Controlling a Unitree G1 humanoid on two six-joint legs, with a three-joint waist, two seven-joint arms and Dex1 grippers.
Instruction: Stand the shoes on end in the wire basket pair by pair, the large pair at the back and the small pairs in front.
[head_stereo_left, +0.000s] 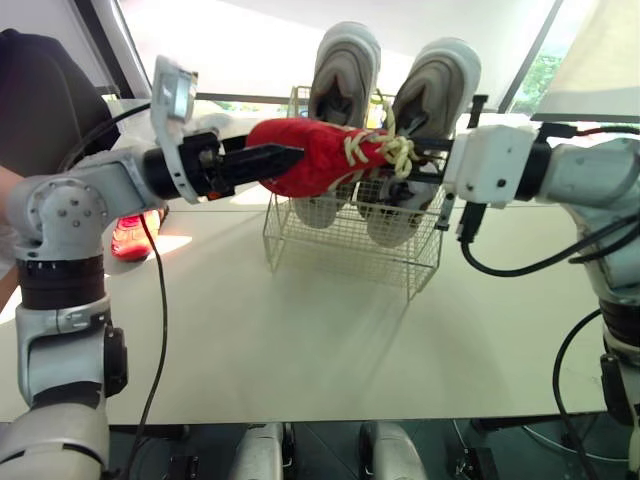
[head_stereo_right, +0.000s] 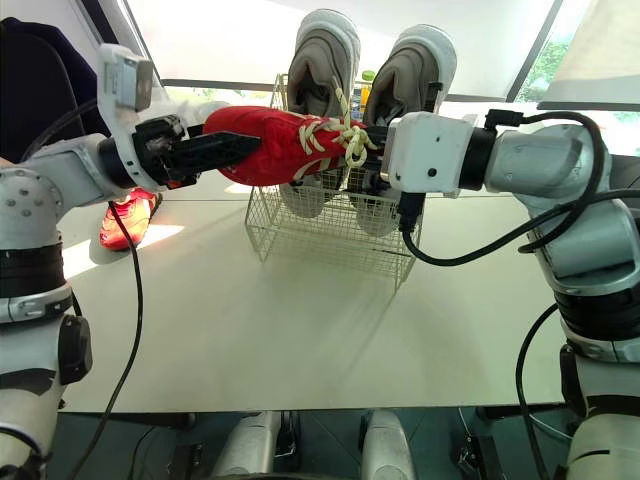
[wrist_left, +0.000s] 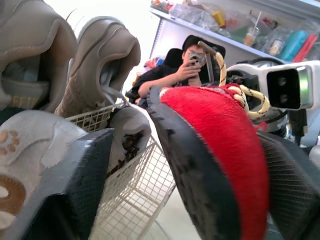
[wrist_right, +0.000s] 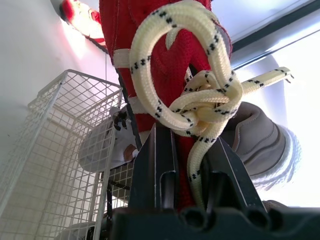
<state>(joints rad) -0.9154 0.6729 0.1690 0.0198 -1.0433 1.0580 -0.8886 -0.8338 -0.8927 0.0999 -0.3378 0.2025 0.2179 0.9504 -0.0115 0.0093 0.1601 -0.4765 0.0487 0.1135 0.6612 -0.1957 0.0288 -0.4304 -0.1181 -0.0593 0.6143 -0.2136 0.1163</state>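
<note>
Head view: I'm holding the red shoe (head_stereo_left: 320, 155) level between both arms, just in front of the wire basket (head_stereo_left: 340, 250), probably so it can be tipped on end ahead of the grey pair (head_stereo_left: 345, 70) standing at the back. The second red shoe (head_stereo_left: 135, 235) is lying on the table (head_stereo_left: 250, 340). Left wrist: left gripper (wrist_left: 190, 160) is straddling the toe, one pad (wrist_left: 75, 185) off the sole, so not yet gripping. Right wrist: right gripper (wrist_right: 187, 145) is clenching the collar under the laces (wrist_right: 200, 95), carrying the load.

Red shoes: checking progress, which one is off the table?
The laced red shoe in the right hand, toe at the left hand; the other red shoe lies on the table.
</note>
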